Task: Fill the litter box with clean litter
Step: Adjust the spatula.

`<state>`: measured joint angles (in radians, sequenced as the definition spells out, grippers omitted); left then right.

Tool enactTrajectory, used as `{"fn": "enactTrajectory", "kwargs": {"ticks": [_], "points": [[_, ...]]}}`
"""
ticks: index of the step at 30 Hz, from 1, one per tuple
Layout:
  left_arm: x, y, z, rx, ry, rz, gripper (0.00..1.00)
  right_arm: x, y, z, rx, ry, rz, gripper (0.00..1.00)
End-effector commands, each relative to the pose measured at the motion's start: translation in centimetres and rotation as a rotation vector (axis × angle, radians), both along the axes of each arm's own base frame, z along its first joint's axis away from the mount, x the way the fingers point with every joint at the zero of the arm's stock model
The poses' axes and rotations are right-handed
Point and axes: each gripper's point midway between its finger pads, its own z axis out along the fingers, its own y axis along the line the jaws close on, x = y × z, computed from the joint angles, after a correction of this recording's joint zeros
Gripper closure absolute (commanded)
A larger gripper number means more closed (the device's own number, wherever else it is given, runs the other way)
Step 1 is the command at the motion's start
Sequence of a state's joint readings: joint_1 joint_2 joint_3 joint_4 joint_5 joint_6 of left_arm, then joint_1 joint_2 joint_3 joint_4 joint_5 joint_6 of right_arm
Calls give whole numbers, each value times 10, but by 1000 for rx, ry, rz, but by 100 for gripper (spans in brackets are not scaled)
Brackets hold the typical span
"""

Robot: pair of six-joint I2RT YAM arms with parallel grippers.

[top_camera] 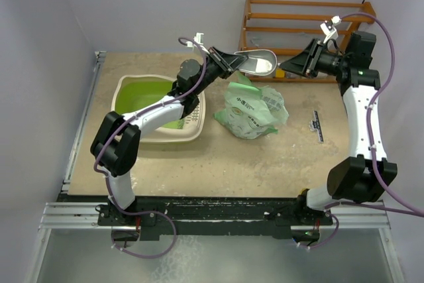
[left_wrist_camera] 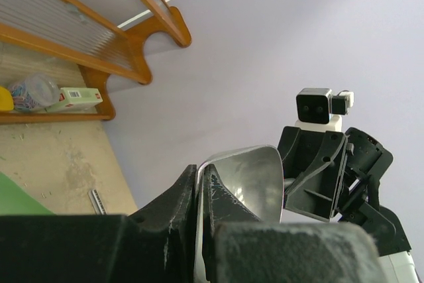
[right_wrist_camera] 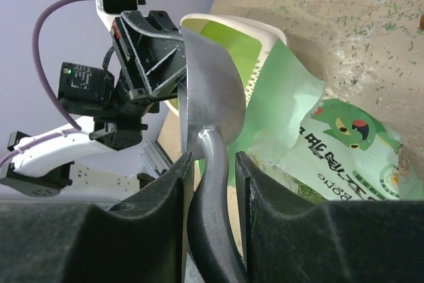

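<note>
While the left gripper [top_camera: 228, 61] is clenched on the bowl end of the metal scoop [top_camera: 258, 64] above the bag [top_camera: 255, 111], we see the right gripper [top_camera: 285, 69] straddling its handle; whether it presses, we cannot tell. The litter box [top_camera: 159, 138] sits just left of the bag.

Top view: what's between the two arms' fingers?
A metal scoop: bowl at the left fingers, handle between the right fingers. The top view shows it.

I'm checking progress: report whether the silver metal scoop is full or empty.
Empty. The silver metal scoop shows a bare, shiny bowl from above and in the left wrist view, with nothing lying in it.
</note>
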<state>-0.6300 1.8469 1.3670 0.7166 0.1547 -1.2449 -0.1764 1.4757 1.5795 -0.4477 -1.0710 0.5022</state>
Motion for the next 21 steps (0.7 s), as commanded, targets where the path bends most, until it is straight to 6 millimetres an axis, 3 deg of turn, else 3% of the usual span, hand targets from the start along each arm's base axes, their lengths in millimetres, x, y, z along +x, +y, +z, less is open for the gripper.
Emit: {"fn": "enactTrajectory", "kwargs": {"ticks": [1,4,7,12,13,14,18,21], "points": [[-13,10,54,-70,-114,19,97,-10,2,12,-35,-63,-8,68],[-15,11,53,-67,-113,17,97,-9,-2,10,-71,-70,-33,79],[-17,9,53,-56,-114,7,97,-7,-6,7,-106,-74,-56,99],[-21,6,50,-21,-131,-24,97,-8,-8,4,-122,-71,-62,100],[-21,6,47,2,-135,-25,93,-9,-7,5,-123,-72,-60,100],[-22,7,46,30,-144,-21,81,-9,-8,5,-129,-76,-61,100],[-24,20,43,143,-191,3,49,-11,-9,9,-147,-84,-68,100],[-22,38,43,202,-223,36,40,-11,-11,11,-158,-88,-79,100]]}}
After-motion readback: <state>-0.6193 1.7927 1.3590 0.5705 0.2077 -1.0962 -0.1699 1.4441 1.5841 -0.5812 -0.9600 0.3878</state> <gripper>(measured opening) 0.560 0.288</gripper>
